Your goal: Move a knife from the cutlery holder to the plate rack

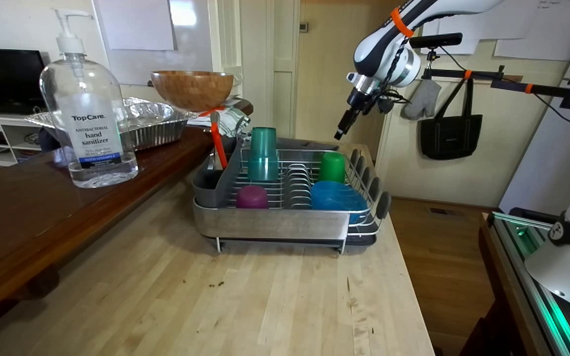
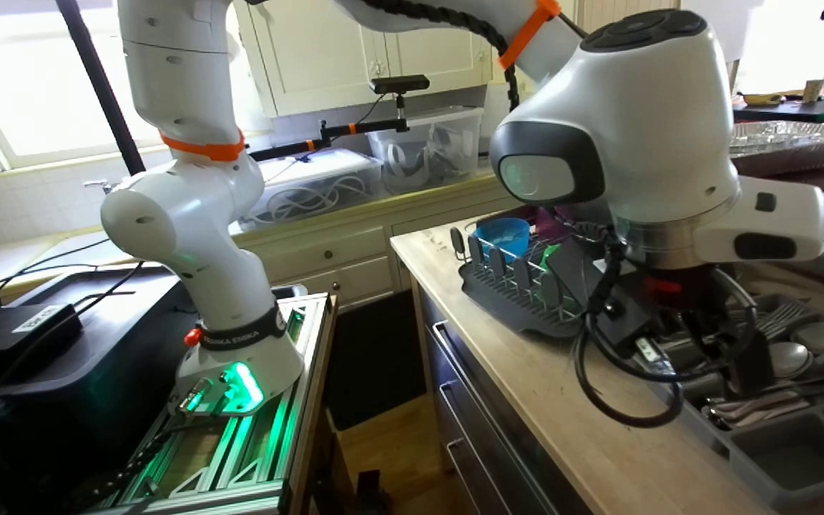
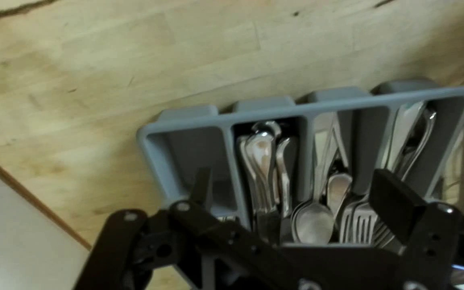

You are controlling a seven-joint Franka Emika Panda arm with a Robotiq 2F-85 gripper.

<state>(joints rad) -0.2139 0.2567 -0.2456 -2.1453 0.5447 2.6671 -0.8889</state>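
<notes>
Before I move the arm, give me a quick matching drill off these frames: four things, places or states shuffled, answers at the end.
Things
1. Gripper
2. Sanitizer bottle
3. Blue bowl
4. Orange utensil

Places or states
A. Leaning in the grey caddy
B. In the wire dish rack
C. Open, holding nothing
D. Standing on the dark wooden surface

Pairs: 1-C, 2-D, 3-B, 4-A

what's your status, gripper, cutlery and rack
Gripper open, nothing held, above cutlery tray. Knife hard to single out among cutlery. Teal cup, blue bowl in plate rack, may crowd placing.
</notes>
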